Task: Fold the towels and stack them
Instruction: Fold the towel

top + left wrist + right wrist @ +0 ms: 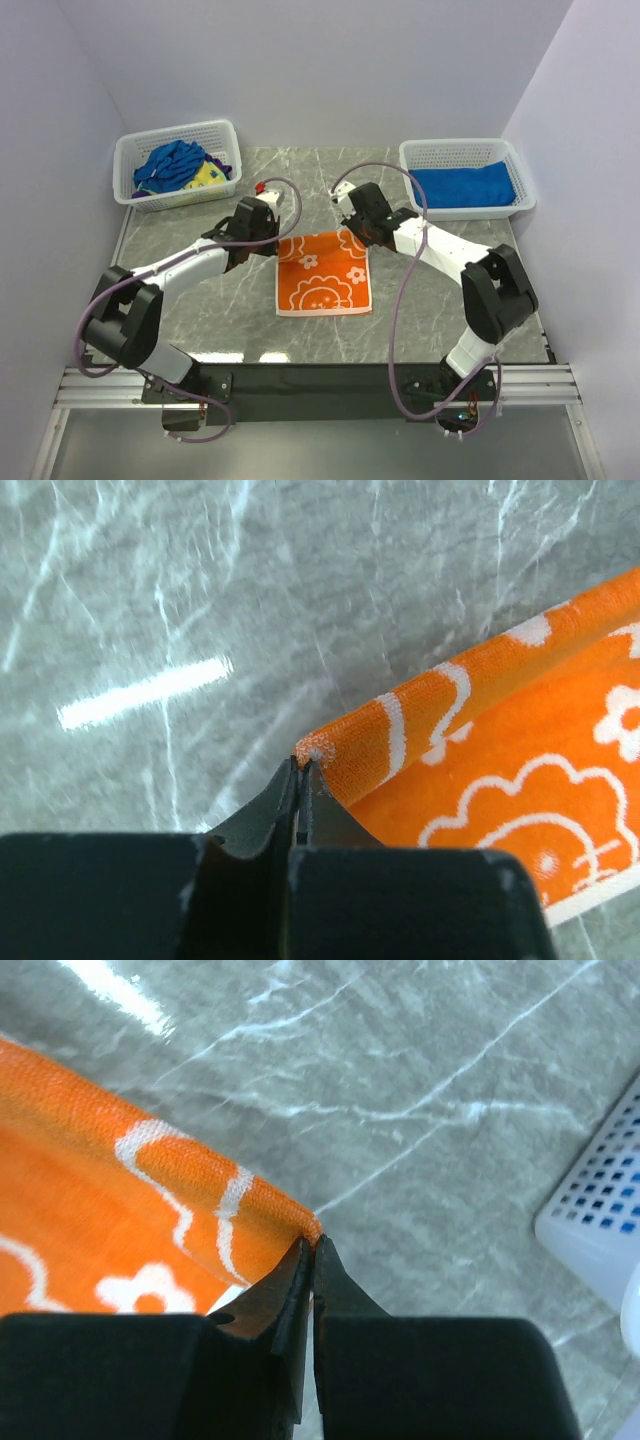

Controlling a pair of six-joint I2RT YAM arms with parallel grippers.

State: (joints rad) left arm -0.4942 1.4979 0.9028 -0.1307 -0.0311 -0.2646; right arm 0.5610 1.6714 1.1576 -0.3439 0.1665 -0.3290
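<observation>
The fingers (262,815) of the left gripper (300,765) are closed to a tight pinch on one far corner of the orange towel (322,275). The right gripper (312,1240) pinches the other far corner in the same way.

The grey marble table (200,300) carries two white mesh baskets. The left basket (125,165) holds crumpled blue and yellow towels (175,160). The right basket (460,146) holds a folded royal blue towel (462,185).

The orange towel lies flat at centre, between the arms, with its far edge raised into a rolled lip. Whether it is already doubled cannot be determined from above.

Step in hand, as judged: a fold of the orange towel. The next move calls for lifting both corners together, carrying them evenly to the near edge, and aligning them before release.
</observation>
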